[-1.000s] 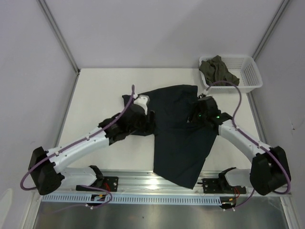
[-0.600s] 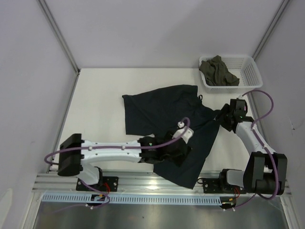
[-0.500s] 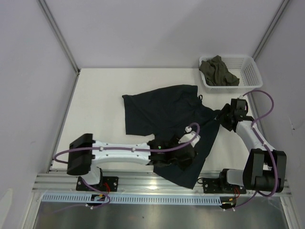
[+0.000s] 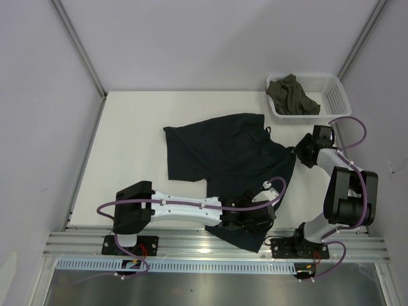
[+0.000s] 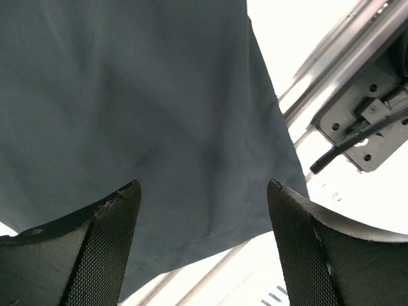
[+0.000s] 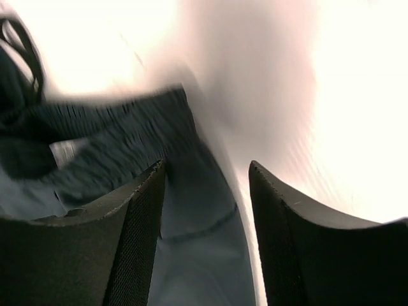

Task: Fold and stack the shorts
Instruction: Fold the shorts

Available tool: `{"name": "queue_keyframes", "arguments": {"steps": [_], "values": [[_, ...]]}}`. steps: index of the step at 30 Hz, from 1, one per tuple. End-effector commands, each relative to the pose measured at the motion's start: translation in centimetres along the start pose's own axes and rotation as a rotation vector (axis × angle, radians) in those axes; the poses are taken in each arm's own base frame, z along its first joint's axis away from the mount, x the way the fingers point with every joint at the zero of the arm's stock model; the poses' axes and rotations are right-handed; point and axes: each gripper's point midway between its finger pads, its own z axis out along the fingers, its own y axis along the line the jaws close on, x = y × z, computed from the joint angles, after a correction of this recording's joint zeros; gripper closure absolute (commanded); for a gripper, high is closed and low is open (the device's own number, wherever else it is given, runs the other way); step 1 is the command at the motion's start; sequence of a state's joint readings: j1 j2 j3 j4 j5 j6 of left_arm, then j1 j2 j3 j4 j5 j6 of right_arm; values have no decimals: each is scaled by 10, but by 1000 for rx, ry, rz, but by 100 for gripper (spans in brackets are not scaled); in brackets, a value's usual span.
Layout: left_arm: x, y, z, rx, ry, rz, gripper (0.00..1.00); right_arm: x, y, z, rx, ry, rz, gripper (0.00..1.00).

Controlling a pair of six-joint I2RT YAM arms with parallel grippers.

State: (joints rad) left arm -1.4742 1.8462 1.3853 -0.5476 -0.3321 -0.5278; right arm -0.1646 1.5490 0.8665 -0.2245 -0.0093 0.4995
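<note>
My dark teal-navy fabric shorts (image 4: 223, 153) lie spread on the pale surface (image 4: 134, 127), beside the white plastic basket (image 4: 338, 102). My left gripper (image 5: 201, 191) hangs over the hem farthest from that basket, jaws wide open. My right gripper (image 6: 205, 169) meets the edge nearest it, jaws parted.

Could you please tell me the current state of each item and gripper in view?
shorts: unfolded, spread out flat.
left gripper: open, above the shorts' near hem, holding nothing.
right gripper: open, at the shorts' right edge.
basket: upright, holding the olive garment.
olive garment: crumpled in a heap.
</note>
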Motion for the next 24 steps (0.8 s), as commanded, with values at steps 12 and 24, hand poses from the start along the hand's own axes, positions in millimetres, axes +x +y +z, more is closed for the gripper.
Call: {"name": "queue_keyframes", "arguments": {"steps": [12,24], "values": [[4,-41,8,99,20,-29,17,-24,29,36,-112,-22,-3,63],[21,-73,1,163,56,3,18,-29,25,25,-83,-42,-4,100]]}}
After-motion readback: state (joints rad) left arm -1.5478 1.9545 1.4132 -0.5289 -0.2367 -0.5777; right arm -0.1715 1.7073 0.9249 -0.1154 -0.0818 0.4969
